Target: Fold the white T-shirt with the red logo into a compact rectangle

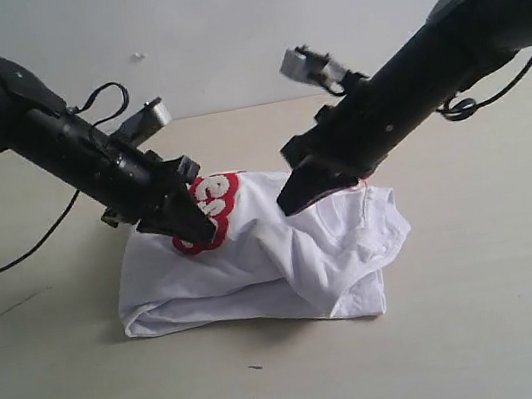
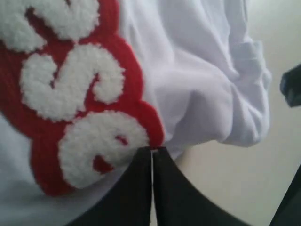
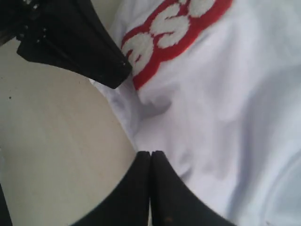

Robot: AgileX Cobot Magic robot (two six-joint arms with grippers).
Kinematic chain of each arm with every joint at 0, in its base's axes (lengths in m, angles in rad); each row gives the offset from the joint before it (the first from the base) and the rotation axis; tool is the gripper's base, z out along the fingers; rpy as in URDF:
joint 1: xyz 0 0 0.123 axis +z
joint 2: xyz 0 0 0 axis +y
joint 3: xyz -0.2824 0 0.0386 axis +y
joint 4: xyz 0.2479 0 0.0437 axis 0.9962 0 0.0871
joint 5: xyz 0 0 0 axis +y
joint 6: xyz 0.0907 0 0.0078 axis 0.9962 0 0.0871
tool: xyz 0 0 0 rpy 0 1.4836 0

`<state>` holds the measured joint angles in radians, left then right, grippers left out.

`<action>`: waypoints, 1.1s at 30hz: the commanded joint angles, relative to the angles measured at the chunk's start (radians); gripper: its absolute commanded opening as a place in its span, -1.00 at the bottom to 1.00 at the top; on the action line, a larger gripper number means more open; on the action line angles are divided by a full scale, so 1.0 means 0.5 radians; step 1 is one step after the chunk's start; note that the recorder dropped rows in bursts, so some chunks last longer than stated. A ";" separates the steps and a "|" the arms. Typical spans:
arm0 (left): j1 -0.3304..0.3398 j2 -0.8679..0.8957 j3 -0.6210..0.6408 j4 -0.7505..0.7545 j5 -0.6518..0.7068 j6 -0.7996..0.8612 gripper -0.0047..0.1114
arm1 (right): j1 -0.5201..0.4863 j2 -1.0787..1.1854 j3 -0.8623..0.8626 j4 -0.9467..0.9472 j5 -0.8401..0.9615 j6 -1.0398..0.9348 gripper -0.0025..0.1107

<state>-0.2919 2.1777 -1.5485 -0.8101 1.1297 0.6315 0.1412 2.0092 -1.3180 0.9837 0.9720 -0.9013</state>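
- Diffuse light is evenly illuminating the pale beige tabletop.
- A faint shadow is edging the crumpled white cotton T-shirt.
- Wrist views are blurring.

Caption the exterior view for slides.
Left gripper and right gripper, shut, move above the bunched white T-shirt near its red logo.

The left arm and the right arm slant down toward the middle, with the left gripper and the right gripper low, jaws pressed together.
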 commanded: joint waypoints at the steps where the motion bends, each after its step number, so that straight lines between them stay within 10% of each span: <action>1: -0.008 0.145 0.004 0.377 0.110 -0.167 -0.88 | 0.138 0.164 -0.008 0.009 -0.144 -0.022 -0.96; 5: -0.008 0.238 0.044 0.780 0.183 -0.285 -0.77 | 0.134 0.249 -0.008 -0.314 -0.545 0.354 -0.96; 25: 0.149 0.035 0.235 0.570 0.183 -0.120 -0.74 | 0.081 0.343 -0.015 -1.036 -1.268 1.080 -0.96; 30: 0.302 -0.207 0.235 0.296 0.183 -0.008 -0.05 | 0.007 0.131 -0.015 -1.398 -1.338 1.333 -0.96; 33: 0.377 -0.339 0.235 0.296 0.183 -0.016 -0.02 | 0.007 -0.020 -0.015 -1.393 -1.359 1.333 -0.96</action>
<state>-0.1255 2.0532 -1.4310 -0.6471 1.2211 0.6187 0.1464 2.0509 -1.3228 0.2914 0.3096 -0.2399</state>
